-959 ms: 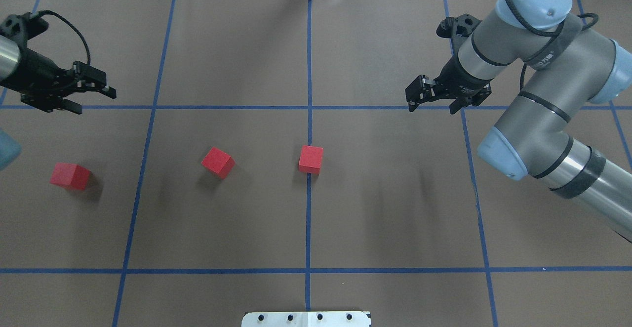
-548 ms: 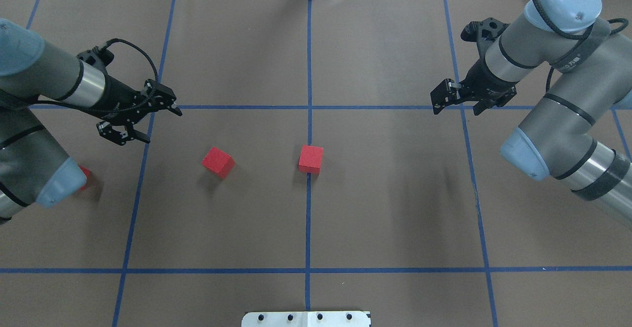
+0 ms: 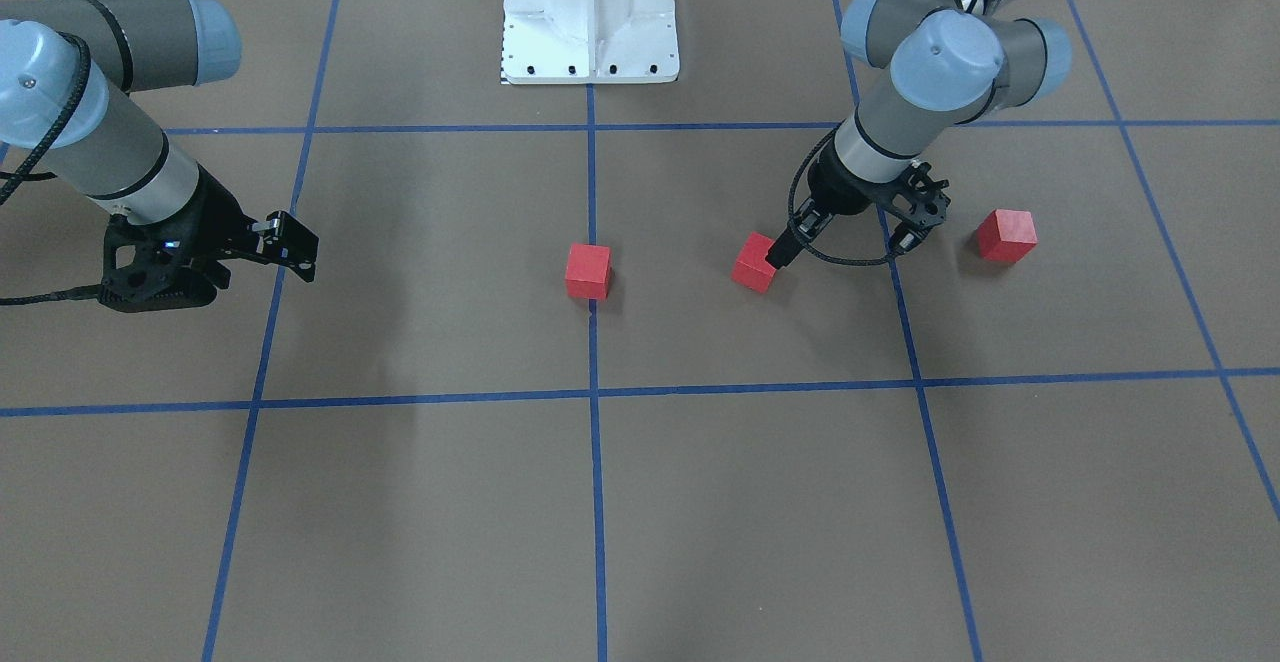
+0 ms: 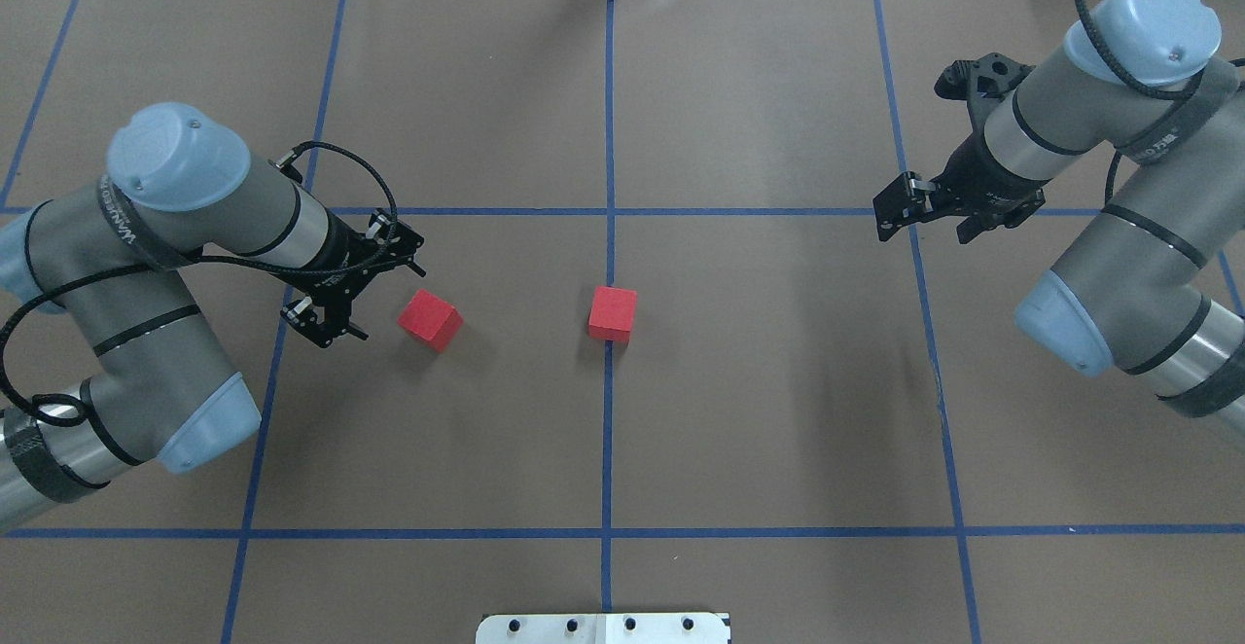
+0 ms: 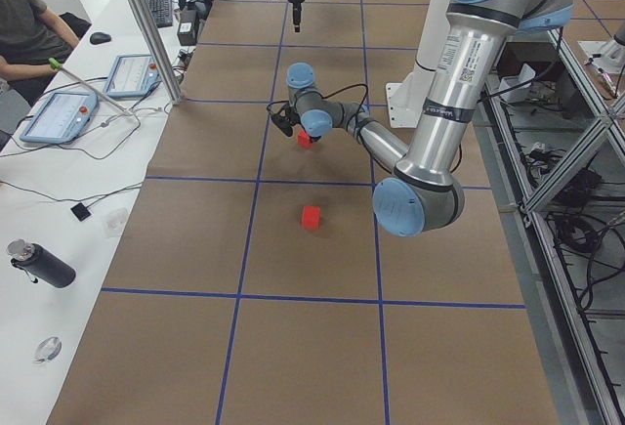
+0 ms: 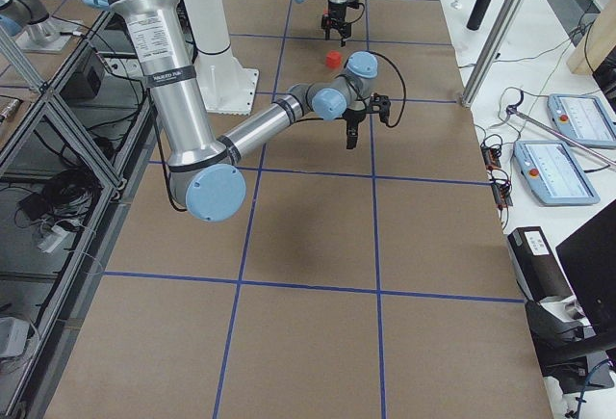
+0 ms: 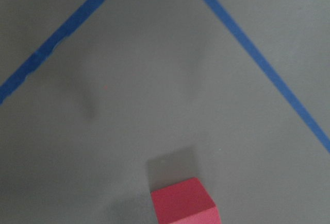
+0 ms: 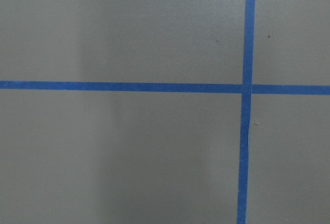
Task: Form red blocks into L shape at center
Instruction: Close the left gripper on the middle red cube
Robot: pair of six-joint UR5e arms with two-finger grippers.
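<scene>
**Left fingers set open beside the second red block, one block already on the centre line**

Clock directions are read on the overhead view, with 12 o'clock pointing away from the robot.

Nearest the robot, the white base plate [image 4: 603, 627] is seen at the near edge of the counter [image 4: 778, 411]. At 12 o'clock from it, the centre block [image 4: 613, 313] is set on the middle blue tape line [image 4: 608, 430]. It is judged to serve as the anchor of the L at the centre [image 4: 652, 265]. At its 9 o'clock, across a clear gap, the second block [image 4: 429, 319] lies askew to the grid. The third block [image 3: 1007, 234] is found farther out at 9 o'clock, past the next tape line, and in the overhead view it is hidden under the left arm [image 4: 175, 265].

The left gripper [image 4: 365, 289] is held just beside the second block, at its 9 to 10 o'clock. Its fingers [image 3: 782, 250] are spread apart, with nothing between them. Neither finger touches the block yet. In the left wrist view the block is caught only at the lower edge, so an approach not yet centred is inferred.

The right gripper [image 4: 929, 224] is held well apart, at 2 o'clock of the centre block. Its fingers [image 4: 895, 211] are also apart and empty. It is judged to be kept clear so that the middle is left free.

Bare surface is offered at 12, 3 and 6 o'clock of the centre block, and the gap at its 9 o'clock is unobstructed. All three blocks are well away from the counter's edges.
</scene>
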